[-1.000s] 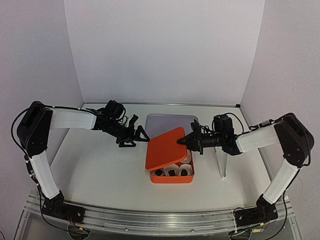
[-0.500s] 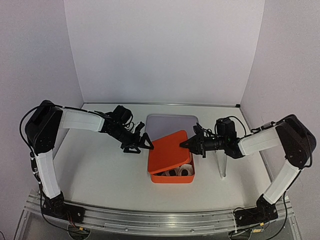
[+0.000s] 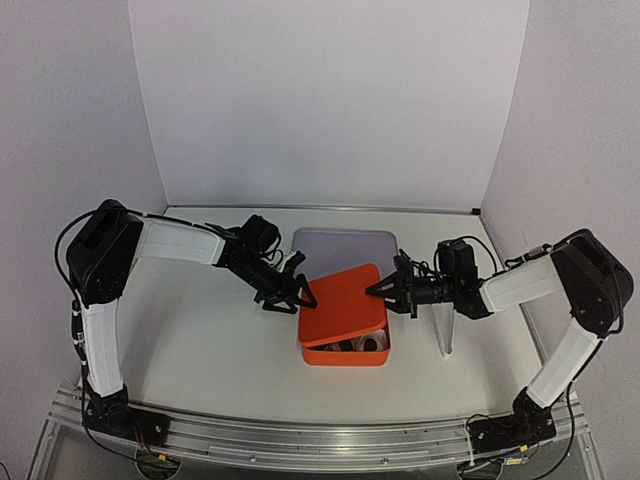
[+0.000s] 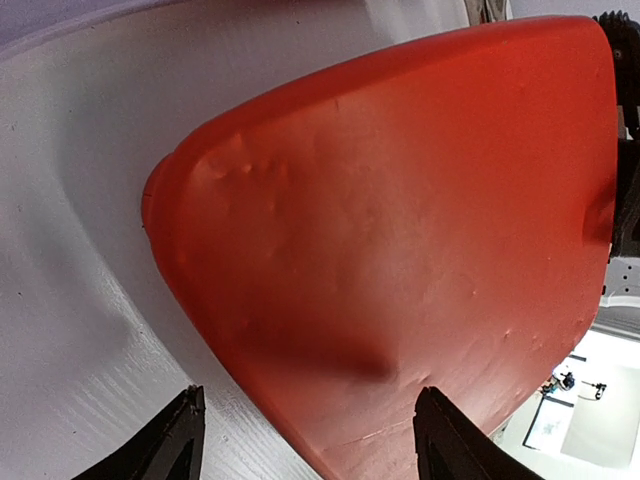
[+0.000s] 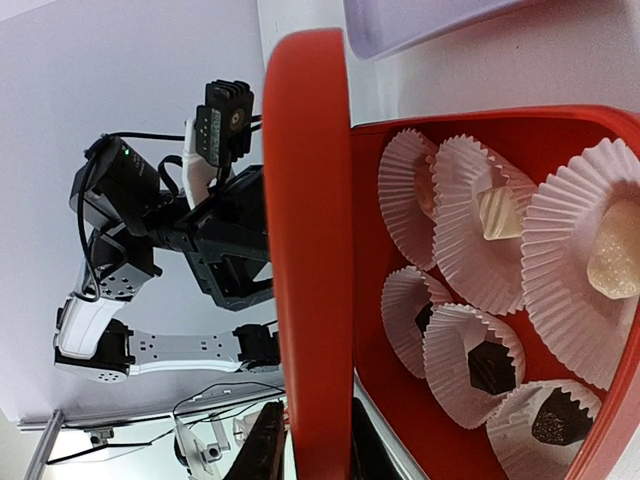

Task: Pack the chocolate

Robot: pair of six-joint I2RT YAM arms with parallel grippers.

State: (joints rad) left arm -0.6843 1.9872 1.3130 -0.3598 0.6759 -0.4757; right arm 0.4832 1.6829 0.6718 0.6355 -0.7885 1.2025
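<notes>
The chocolate sits in white paper cups inside an orange box [image 3: 345, 352]. The right wrist view shows three dark lumps [image 5: 492, 368] and three cream ones [image 5: 497, 212] there. An orange lid [image 3: 340, 300] hangs tilted over the box, covering most of it. My right gripper [image 3: 382, 289] is shut on the lid's right edge; its fingers [image 5: 268, 445] pinch the rim [image 5: 310, 250]. My left gripper [image 3: 295, 296] is open at the lid's left corner. In the left wrist view the lid [image 4: 400, 220] fills the frame just ahead of the spread fingers [image 4: 172, 445].
A pale lavender tray [image 3: 345, 243] lies right behind the box, also in the right wrist view [image 5: 430, 15]. A pair of white tongs lies just right of the box under my right arm. White walls close in the back and sides.
The lid has come down lower and flatter over the box, hiding more of the cups. My left gripper has moved right to the lid's left corner. My right gripper still holds the lid.
</notes>
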